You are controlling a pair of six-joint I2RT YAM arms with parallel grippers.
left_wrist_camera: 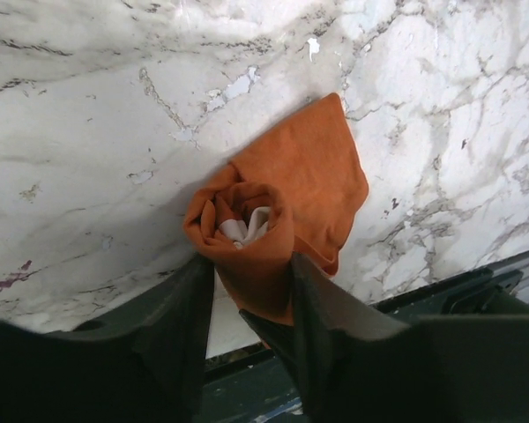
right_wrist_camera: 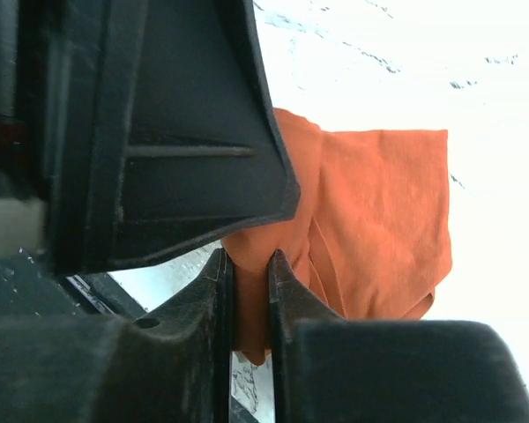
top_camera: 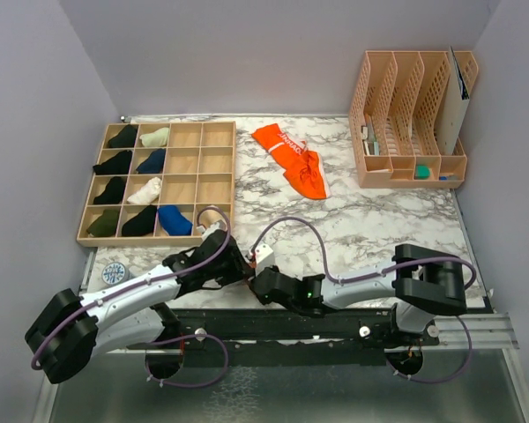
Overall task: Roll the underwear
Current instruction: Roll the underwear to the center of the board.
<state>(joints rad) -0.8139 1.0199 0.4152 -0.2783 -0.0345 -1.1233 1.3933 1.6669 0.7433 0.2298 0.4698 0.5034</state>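
left gripper (left_wrist_camera: 251, 264): opens around rolled rust-brown brief (left_wrist_camera: 310, 176) | right gripper (right_wrist_camera: 247, 257): pinches its edge | place: just before compartment tray (top_camera: 141, 240)

The table (top_camera: 379, 229) is white marble with grey veining. At its near edge, the rolled rust-brown briefs (left_wrist_camera: 286, 185) show a white lining at the core. Toward the far edge, the bright orange briefs (top_camera: 291, 163) carry a white lettered waistband. The far-left wooden tray (top_camera: 216, 189) is tan and the far-right file rack (top_camera: 406, 88) is peach.
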